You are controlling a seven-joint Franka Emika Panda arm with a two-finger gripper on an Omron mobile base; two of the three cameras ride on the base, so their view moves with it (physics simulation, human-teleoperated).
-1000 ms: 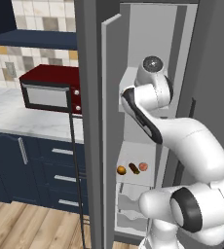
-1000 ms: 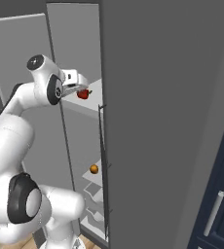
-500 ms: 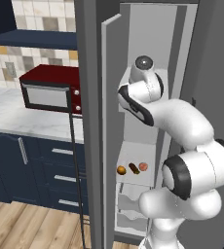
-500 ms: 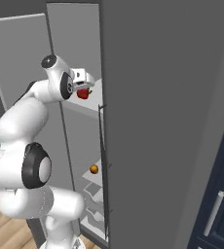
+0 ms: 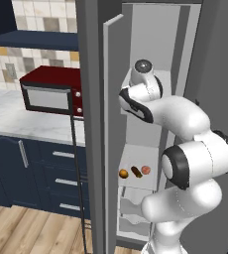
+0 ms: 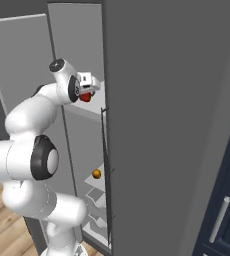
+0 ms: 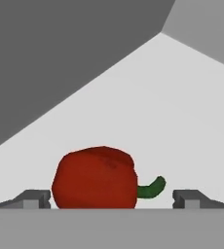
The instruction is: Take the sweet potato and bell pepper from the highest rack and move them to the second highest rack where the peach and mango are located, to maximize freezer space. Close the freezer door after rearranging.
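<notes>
One item left up top: my claw (image 7: 111, 199) has pushed in along the highest rack (image 7: 182, 121), fingers spread wide either side of the bell pepper (image 7: 95, 178), nothing pinched yet, so the grab looks imminent.

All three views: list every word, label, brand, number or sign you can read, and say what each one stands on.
There is no readable text.
The microwave: its red front carries a few small pale dots by the door, no letters or numbers.
The bell pepper, the freezer door, the second highest rack and the gripper: all plain, no label or sign.
</notes>
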